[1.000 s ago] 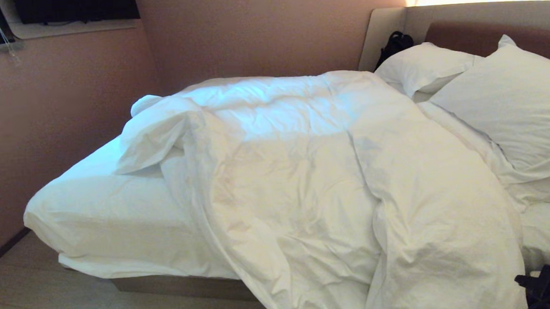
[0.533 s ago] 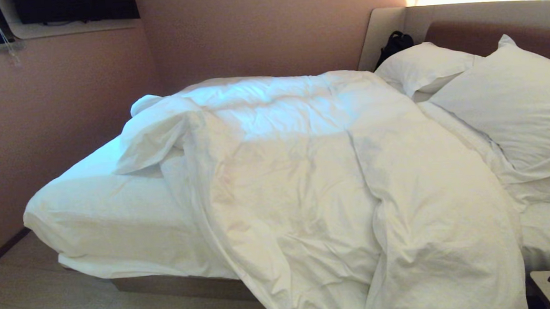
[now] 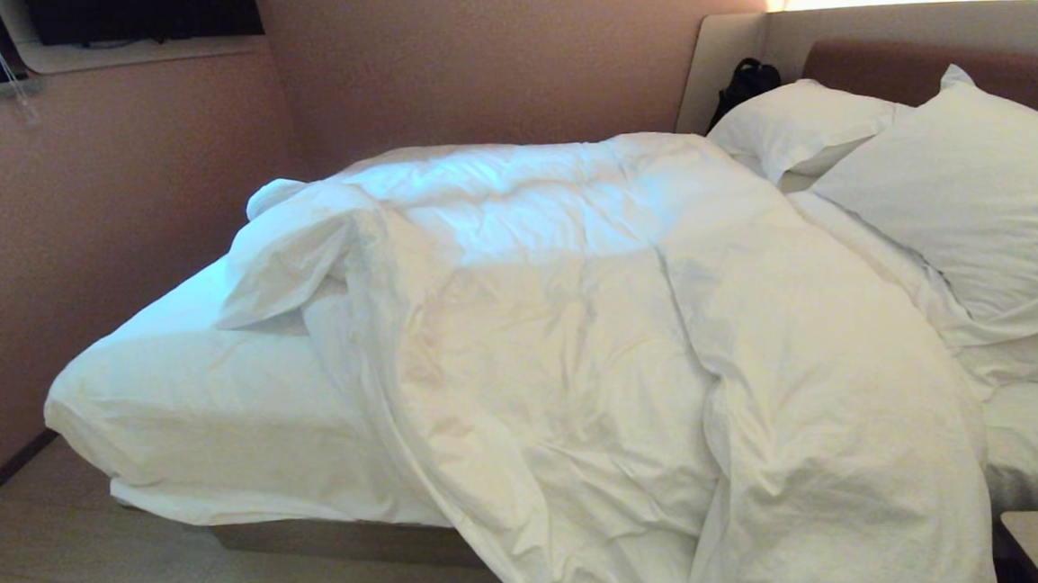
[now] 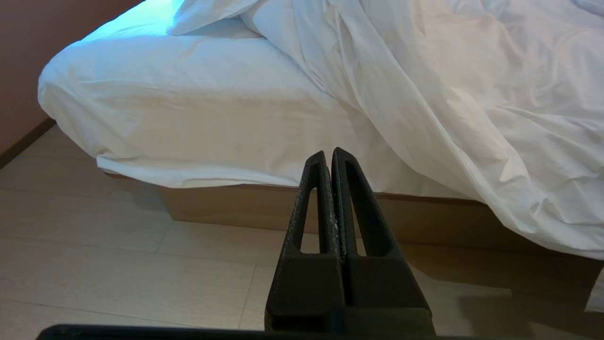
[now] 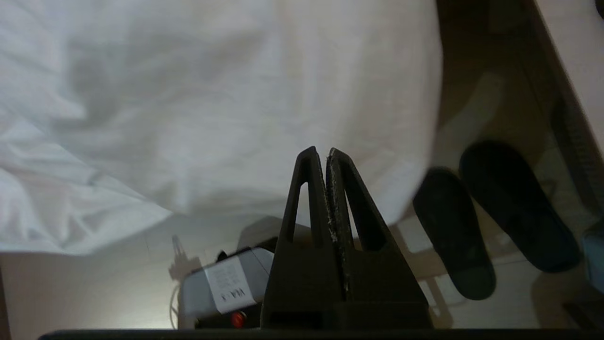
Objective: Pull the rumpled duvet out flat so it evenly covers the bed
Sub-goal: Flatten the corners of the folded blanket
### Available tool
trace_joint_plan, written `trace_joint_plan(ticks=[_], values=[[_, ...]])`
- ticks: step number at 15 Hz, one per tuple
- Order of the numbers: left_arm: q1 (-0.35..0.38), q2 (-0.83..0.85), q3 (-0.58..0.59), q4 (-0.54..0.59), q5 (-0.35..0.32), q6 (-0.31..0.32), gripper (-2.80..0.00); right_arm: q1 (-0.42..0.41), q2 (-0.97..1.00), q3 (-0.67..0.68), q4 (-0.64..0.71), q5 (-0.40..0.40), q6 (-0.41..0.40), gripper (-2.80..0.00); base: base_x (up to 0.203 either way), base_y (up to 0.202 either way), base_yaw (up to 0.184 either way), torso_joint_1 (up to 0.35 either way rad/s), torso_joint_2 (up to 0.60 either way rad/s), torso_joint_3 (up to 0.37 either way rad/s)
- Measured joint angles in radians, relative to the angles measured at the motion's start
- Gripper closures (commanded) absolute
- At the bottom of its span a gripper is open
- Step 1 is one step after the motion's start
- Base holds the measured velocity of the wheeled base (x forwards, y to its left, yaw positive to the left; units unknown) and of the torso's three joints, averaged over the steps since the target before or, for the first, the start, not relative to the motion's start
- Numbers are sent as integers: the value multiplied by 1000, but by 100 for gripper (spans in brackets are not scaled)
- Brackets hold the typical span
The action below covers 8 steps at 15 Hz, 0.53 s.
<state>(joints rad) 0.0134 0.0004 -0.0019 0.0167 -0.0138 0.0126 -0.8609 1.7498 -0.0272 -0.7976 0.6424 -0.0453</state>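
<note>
Now right gripper (image 5: 322,152) out of head view

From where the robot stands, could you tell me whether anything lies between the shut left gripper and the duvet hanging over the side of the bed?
Nothing visible does. The left gripper hangs shut above bare floor, and only open air separates it from the duvet draped over the bed edge. The right gripper, also shut, hangs near the duvet's lower hem.

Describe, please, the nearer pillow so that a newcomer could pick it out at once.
Find the padded headboard at the bed's head end. Two white pillows lean there; the nearer pillow is the larger-looking one, overlapping the far pillow and touching the rumpled duvet.
</note>
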Motion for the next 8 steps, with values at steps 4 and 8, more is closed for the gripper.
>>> trace_joint_plan(ticks=[4, 8], values=[[0, 0, 0, 0, 0, 1, 0, -63, 165, 7, -64, 89, -160, 0, 0, 0, 0, 0, 0, 0], [0, 0, 0, 0, 0, 1, 0, -90, 372, 22, -195, 104, -255, 0, 0, 0, 0, 0, 0, 0]])
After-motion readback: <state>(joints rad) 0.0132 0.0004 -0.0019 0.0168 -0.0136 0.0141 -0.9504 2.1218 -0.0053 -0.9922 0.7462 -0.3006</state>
